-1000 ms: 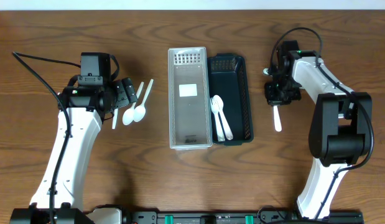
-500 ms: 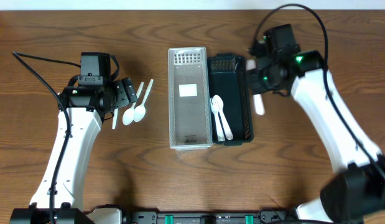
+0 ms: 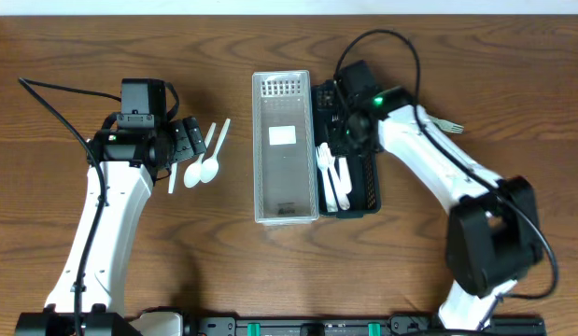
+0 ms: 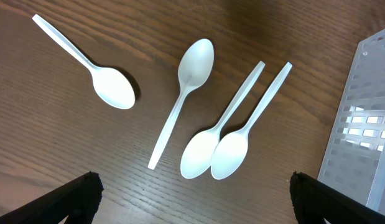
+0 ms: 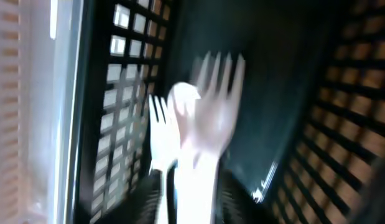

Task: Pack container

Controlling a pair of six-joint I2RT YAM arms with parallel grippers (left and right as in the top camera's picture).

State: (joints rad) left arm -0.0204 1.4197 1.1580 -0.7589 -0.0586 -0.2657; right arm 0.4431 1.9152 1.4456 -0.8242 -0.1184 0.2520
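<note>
Overhead, right gripper (image 3: pixel 347 138) is hanging over the black basket (image 3: pixel 373 182), grip unclear; let the fork (image 5: pixel 214 87) go low; left gripper (image 3: pixel 189 140) is gaping.

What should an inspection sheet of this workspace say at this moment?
surface: wooden table, no spills seen.
job's things: clear bin, looks empty; dark bin beside it, white cutlery inside; four spoons on table at left; one fork, it seems, at right.
clutter: nothing seen.
pincers: left pincer open above spoons, empty; right pincer over dark bin, blurred, grip unclear.
cables: black cable by left arm; black loop above right arm.
surroundings: pale strip at far edge; black rail at near edge.
</note>
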